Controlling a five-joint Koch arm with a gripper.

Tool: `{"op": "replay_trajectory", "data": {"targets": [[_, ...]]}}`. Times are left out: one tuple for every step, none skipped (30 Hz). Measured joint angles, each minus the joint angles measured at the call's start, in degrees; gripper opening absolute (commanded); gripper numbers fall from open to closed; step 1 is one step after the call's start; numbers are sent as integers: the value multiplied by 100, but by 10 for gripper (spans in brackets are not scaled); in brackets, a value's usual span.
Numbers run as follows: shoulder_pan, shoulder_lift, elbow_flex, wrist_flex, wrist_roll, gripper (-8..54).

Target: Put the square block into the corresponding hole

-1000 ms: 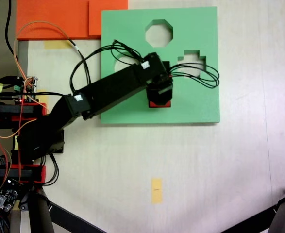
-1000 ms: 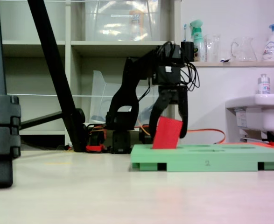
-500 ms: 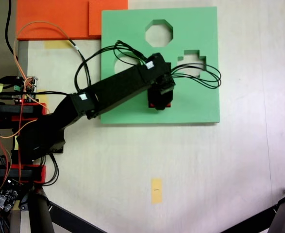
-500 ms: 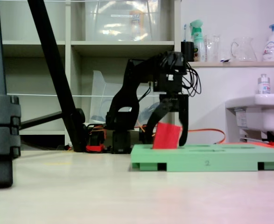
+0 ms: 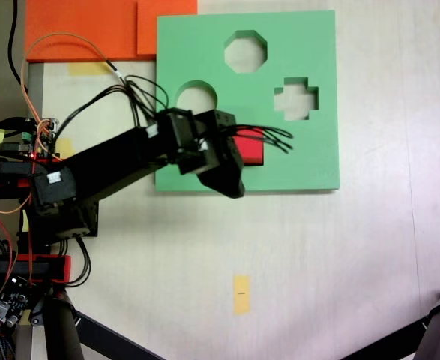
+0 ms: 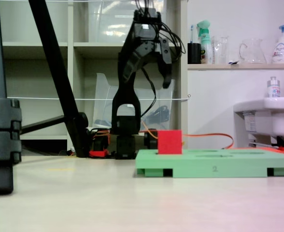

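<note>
Pale tabletop (image 5: 317, 247) carries all items seen from above. At the far left stands the arm base (image 5: 47, 195) with loose wires. Orange sheets (image 5: 92, 26) lie at the upper left, touching the green board (image 5: 309, 161) along its left top corner. The arm reaches right over the board's lower left part. The hand (image 6: 151, 63) is raised well above the board in the low side view, its jaws apart and gripping nothing. The red block (image 6: 170, 142) sits upright in the square hole (image 5: 263, 142), its top standing proud of the board surface. Round (image 5: 197, 94), octagonal (image 5: 246, 51) and cross (image 5: 296, 100) cutouts lie open. A yellow tape strip (image 5: 240, 293) lies on the tabletop below the board, well apart from it.
</note>
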Motion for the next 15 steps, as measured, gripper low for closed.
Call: {"op": "replay_trajectory", "data": {"targets": [[35, 308, 0, 9, -536, 515], [97, 536, 0, 9, -958, 515], [255, 853, 53, 9, -1600, 514], [422, 1116, 53, 9, -2285, 514], [562, 1266, 53, 18, -2769, 514], [686, 1389, 53, 18, -3261, 514], [835, 1494, 62, 18, -3762, 514], [879, 1582, 62, 18, -4017, 514], [888, 1644, 62, 18, -4157, 514], [879, 1670, 88, 18, -4236, 514], [879, 1714, 149, 18, -4263, 514], [888, 1784, 281, 18, -4280, 514], [888, 1837, 457, 26, -4359, 514], [940, 1925, 580, 26, -4570, 514], [1063, 1960, 642, 26, -4755, 514]]}}
